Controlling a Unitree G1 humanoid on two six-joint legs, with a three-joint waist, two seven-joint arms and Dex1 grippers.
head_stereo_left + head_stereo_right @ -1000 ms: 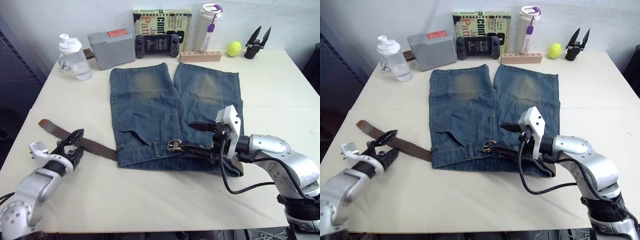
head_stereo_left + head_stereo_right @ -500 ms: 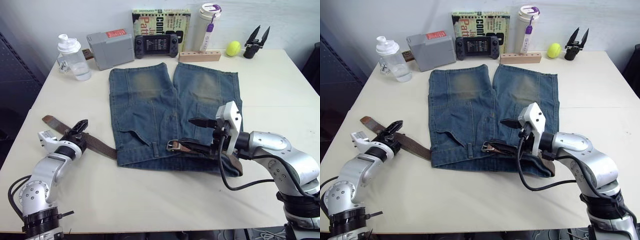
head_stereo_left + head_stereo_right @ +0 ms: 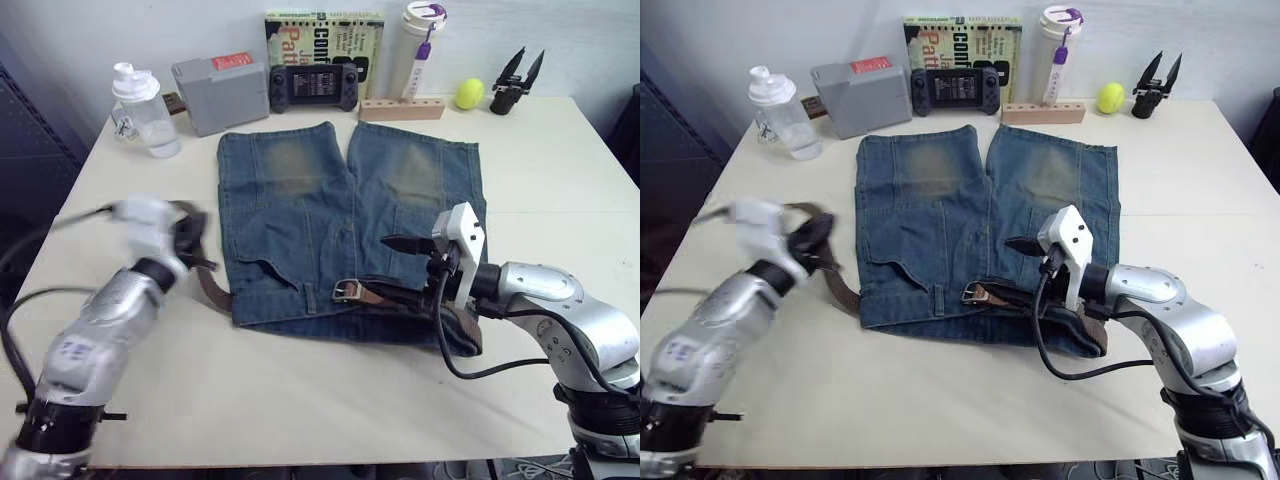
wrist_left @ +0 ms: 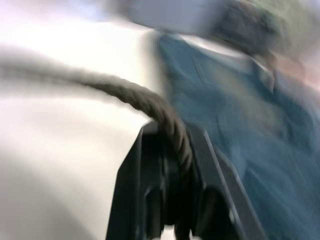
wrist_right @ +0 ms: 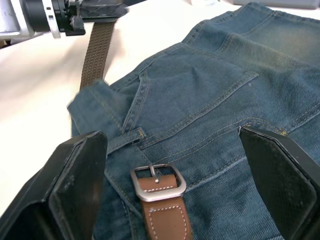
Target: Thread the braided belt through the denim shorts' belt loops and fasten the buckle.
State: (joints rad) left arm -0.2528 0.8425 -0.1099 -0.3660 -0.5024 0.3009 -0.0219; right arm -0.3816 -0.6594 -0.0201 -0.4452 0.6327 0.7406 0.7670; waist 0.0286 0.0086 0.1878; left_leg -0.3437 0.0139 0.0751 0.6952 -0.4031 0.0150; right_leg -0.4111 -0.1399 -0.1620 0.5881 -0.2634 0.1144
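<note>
A cream surface [image 3: 330,400] stands against a pale wall, with a row of items along its far edge at the top of the frame: a clear shaker bottle [image 3: 143,112], a grey box [image 3: 220,95], a black handheld game console [image 3: 315,88], a book [image 3: 322,35] standing behind it, a white tumbler with a purple lid [image 3: 416,48], a wooden block [image 3: 401,109], a yellow-green ball [image 3: 467,94] and a spare black pincer [image 3: 518,80] at the upper right. The denim shorts [image 3: 340,215] lie flat in the middle of the frame, legs pointing toward the wall and waistband toward the lower edge. The braided belt [image 5: 96,54] comes out of the waistband at the shorts' left side and runs up to the left pincer [image 3: 190,240], which is clamped on the strap at centre left of the frame; the left wrist view shows the strap [image 4: 150,107] lying between the two black fingers. The buckle [image 5: 158,181], a silver frame on a brown leather end, lies on the waistband just below centre, beside a belt loop [image 5: 131,136]. The right pincer [image 3: 405,268] hovers over the waistband right of centre, its fingers [image 5: 75,190] spread wide apart either side of the buckle, holding nothing.
</note>
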